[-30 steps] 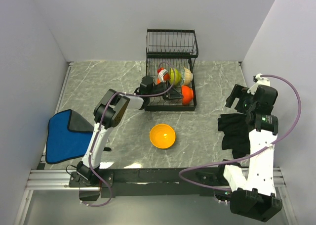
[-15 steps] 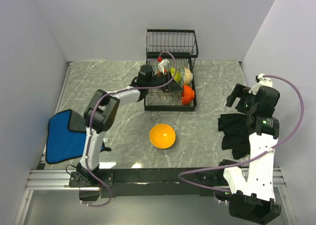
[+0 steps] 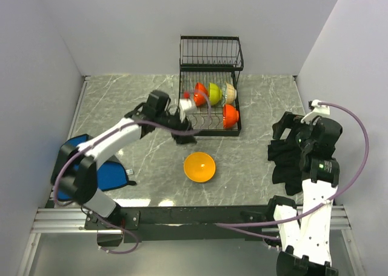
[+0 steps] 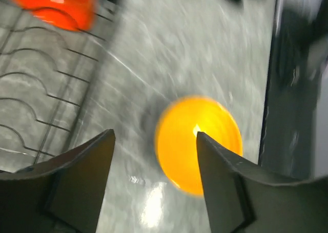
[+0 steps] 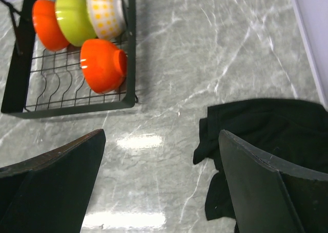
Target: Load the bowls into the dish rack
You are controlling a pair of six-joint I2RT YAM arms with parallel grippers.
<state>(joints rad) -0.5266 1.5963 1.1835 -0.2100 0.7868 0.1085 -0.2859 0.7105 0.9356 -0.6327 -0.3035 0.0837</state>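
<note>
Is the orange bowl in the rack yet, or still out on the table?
Out. The orange bowl sits mouth-up on the table, in front of the dish rack and apart from it.

Grey marble-patterned counter (image 3: pixel 121 100), glossy surface. Resting directly on it: black wire dish rack (image 3: pixel 210 134) at far centre; one orange bowl (image 3: pixel 199 167) upright, near centre, apart from the rack; blue cloth (image 3: pixel 114 175) at the left edge; black cloth (image 3: pixel 288 161) crumpled at the right edge.
</note>
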